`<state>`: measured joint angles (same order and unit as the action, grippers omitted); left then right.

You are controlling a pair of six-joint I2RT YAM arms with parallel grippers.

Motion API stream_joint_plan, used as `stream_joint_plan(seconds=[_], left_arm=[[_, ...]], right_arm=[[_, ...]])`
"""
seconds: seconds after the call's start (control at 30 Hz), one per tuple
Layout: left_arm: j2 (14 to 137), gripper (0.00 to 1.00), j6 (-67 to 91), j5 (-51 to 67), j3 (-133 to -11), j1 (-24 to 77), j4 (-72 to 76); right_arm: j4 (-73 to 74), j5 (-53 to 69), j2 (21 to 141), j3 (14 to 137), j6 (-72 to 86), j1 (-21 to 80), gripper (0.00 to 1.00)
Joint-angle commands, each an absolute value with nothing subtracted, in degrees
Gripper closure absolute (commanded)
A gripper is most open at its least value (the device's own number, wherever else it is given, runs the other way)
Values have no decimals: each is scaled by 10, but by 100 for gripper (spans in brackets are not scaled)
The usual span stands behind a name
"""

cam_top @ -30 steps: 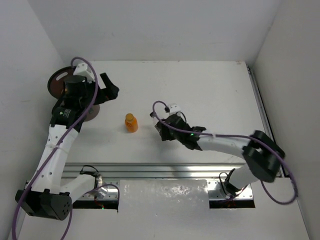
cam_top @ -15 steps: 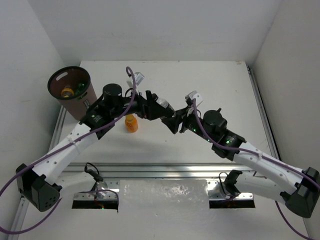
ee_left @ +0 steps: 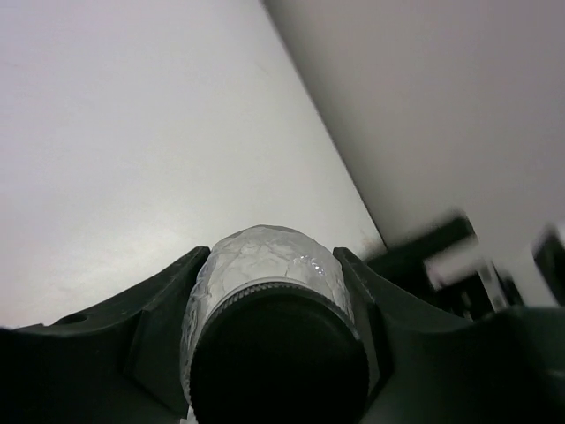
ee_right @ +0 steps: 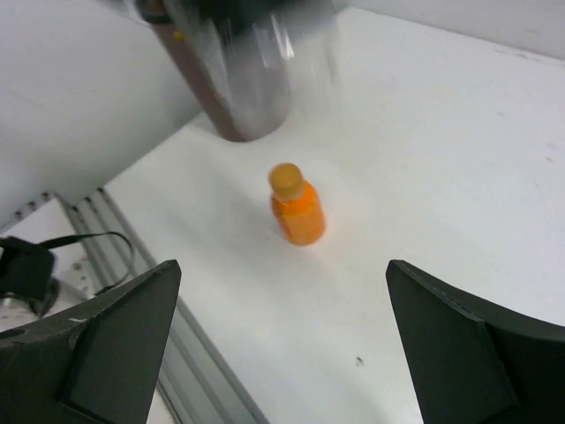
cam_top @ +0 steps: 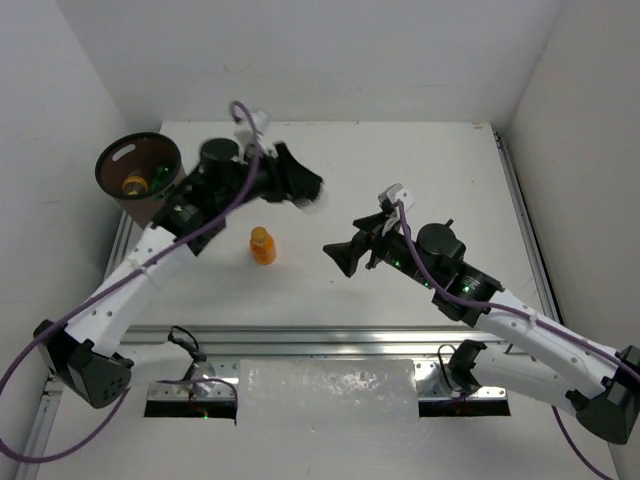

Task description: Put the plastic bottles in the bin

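Clamped in my left gripper (cam_top: 300, 186) was one clear bottle (ee_left: 269, 265) with a black cap (ee_left: 278, 362), held above the table (cam_top: 430, 165) to the right of the bin (cam_top: 108, 160). My right gripper (cam_top: 335, 256) hung spread wide, holding nothing, near the table's middle. Four bottles showed in all: the one I held, one orange bottle (cam_top: 262, 245) upright on the table between my arms, and two inside the bin, an orange-filled bottle (cam_top: 133, 184) and a green bottle (cam_top: 160, 180). The bin stood at the far left corner, by the wall (cam_top: 50, 110). Bare table lay open toward the far side and the rail (cam_top: 520, 220) on the right.
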<state>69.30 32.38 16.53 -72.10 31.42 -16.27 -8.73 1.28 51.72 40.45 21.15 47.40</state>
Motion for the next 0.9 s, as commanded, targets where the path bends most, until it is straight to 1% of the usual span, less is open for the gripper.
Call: stream_joint_plan(seconds=[0.0, 0.03, 0.07, 0.1, 0.13, 0.17, 0.2, 0.23, 0.27, 0.33, 0.43, 0.53, 0.57, 0.63, 0.77, 0.87], left_arm=[[666, 100, 313, -22, -813, 180, -277], [664, 100, 300, -98, -831, 150, -324], [667, 100, 292, -142, -874, 106, -348], [681, 100, 276, -235, -897, 89, -391], [690, 100, 269, -277, -932, 70, -405], [699, 94, 263, -304, -943, 36, -416], [713, 92, 245, -313, -951, 13, -414], [718, 91, 237, -306, -950, -7, -406], [725, 89, 231, -300, -948, -53, -396], [762, 87, 225, -276, -960, -96, -384], [825, 77, 226, -254, -993, -130, -386], [874, 38, 240, -228, -1033, -138, -411], [875, 24, 244, -217, -1033, -138, -407], [867, 1, 245, -202, -1027, -137, -400], [847, 0, 222, -186, -1039, -126, -419], [811, 0, 196, -272, -1028, -46, -436]], right_arm=[[-41, -60, 521, 428, 220, 475, 1], [-30, -71, 523, 429, 220, 474, 1], [-12, -75, 524, 429, 220, 474, 1], [-7, -77, 525, 429, 219, 473, 1], [-2, -78, 525, 428, 217, 472, 1], [11, -81, 525, 426, 217, 471, 1], [15, -82, 525, 424, 217, 471, 1], [18, -83, 523, 422, 214, 470, 1], [17, -80, 522, 418, 212, 470, 1], [17, -82, 516, 412, 207, 469, 1], [21, -80, 511, 414, 201, 468, 1], [29, -79, 505, 417, 193, 468, 1], [31, -82, 504, 417, 191, 468, 1], [36, -86, 503, 418, 185, 467, 1], [40, -87, 508, 420, 184, 464, 1], [49, -87, 511, 422, 183, 460, 1]])
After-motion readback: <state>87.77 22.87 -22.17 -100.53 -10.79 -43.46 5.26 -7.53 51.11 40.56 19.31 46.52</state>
